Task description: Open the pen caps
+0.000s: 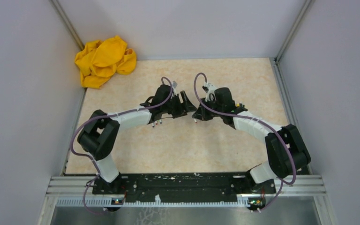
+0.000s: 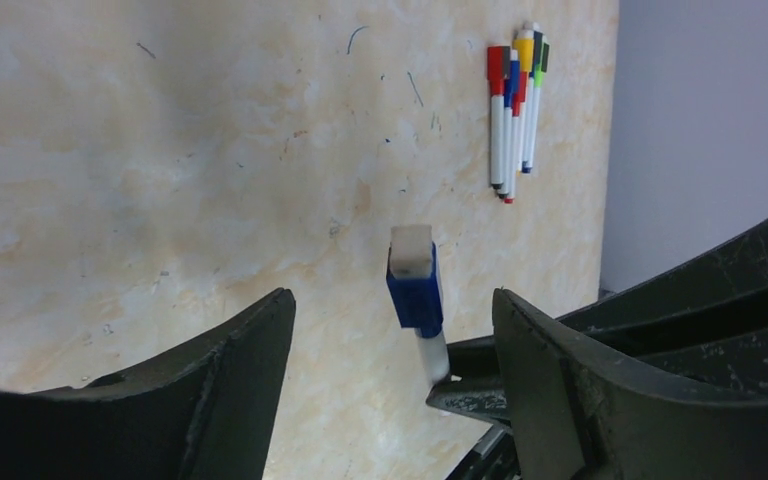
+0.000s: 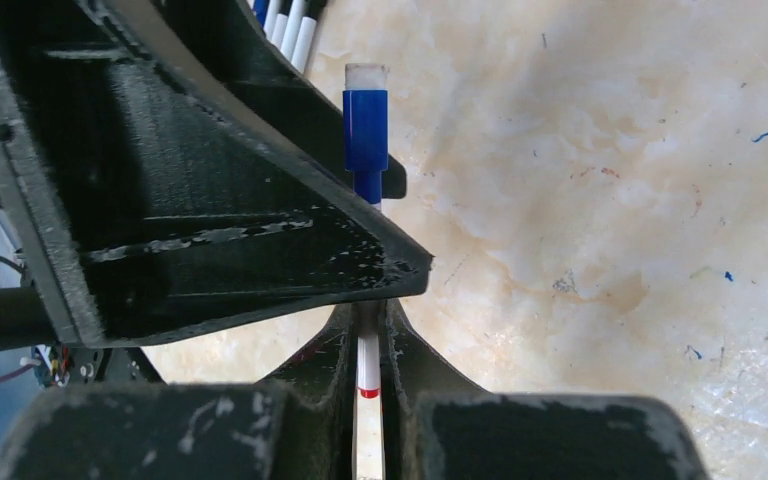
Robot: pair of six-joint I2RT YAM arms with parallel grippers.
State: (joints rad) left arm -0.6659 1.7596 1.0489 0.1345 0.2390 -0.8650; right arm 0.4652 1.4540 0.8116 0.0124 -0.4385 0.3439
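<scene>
My right gripper (image 3: 368, 312) is shut on the white barrel of a pen (image 3: 368, 362) that has a red band at its rear. The pen's blue cap (image 3: 365, 135), tipped with a small white block, sticks out past the fingertips. In the left wrist view that blue cap (image 2: 415, 292) stands between the fingers of my left gripper (image 2: 392, 300), which is open with a gap on each side of the cap. In the top view the left gripper (image 1: 185, 104) and the right gripper (image 1: 198, 115) meet tip to tip over mid-table.
Several more capped pens (image 2: 515, 100) lie side by side on the beige tabletop (image 2: 160, 150) near its edge by a grey wall. A crumpled yellow cloth (image 1: 104, 61) sits in the far left corner. Grey walls enclose the table on three sides.
</scene>
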